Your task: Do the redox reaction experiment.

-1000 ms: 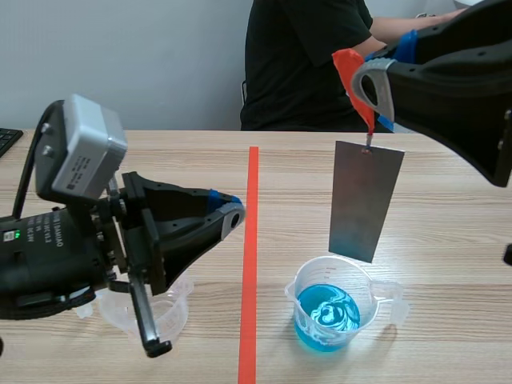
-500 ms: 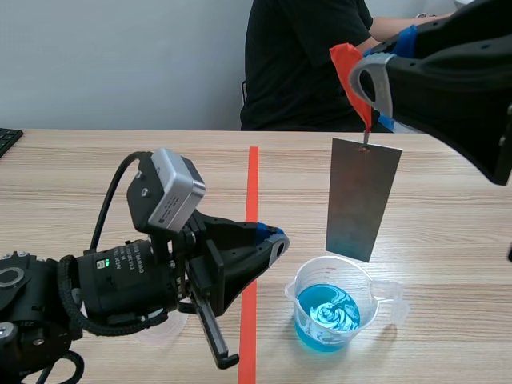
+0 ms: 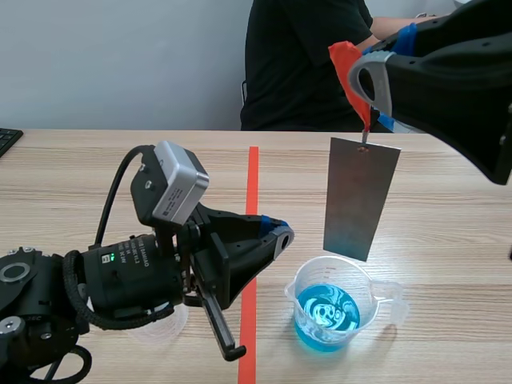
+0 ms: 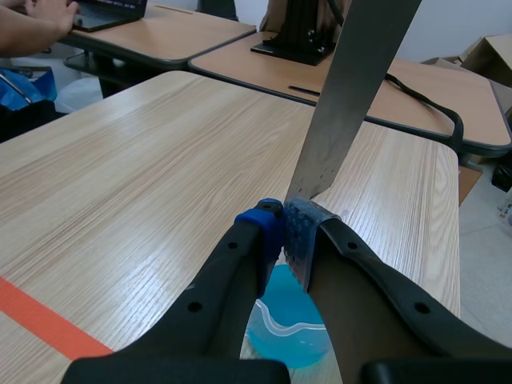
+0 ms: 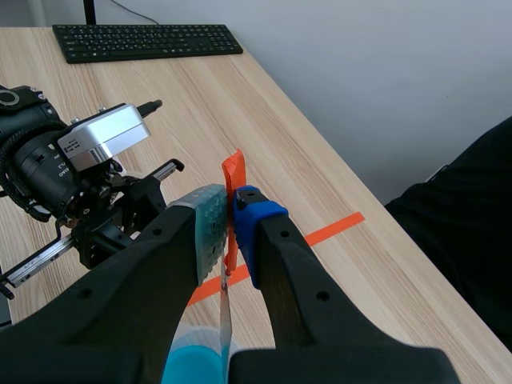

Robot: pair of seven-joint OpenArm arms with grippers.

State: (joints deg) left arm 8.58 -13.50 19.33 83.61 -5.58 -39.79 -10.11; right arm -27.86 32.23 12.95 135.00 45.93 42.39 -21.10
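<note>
A grey metal sheet (image 3: 360, 196) hangs upright from an orange tab (image 3: 350, 68), and my right gripper (image 3: 364, 80) is shut on that tab, high above the table. The sheet's lower edge is just above a clear beaker of blue liquid (image 3: 326, 308). In the right wrist view the orange tab (image 5: 233, 180) is pinched between the pads, and the sheet (image 5: 225, 320) shows edge-on below. My left gripper (image 3: 276, 232) is shut on nothing, left of the beaker. In the left wrist view its tips (image 4: 284, 232) meet just short of the sheet (image 4: 352, 88), above the beaker (image 4: 288, 332).
An empty clear beaker (image 3: 164, 320) stands partly hidden under the left arm. A person in black (image 3: 304, 64) sits across the table. A keyboard (image 5: 144, 40) lies at the table's far left edge. An orange tape line (image 3: 252, 184) runs down the middle.
My left arm has swung right from over the empty beaker, across the tape line toward the blue beaker. The hanging sheet has drifted slightly left.
</note>
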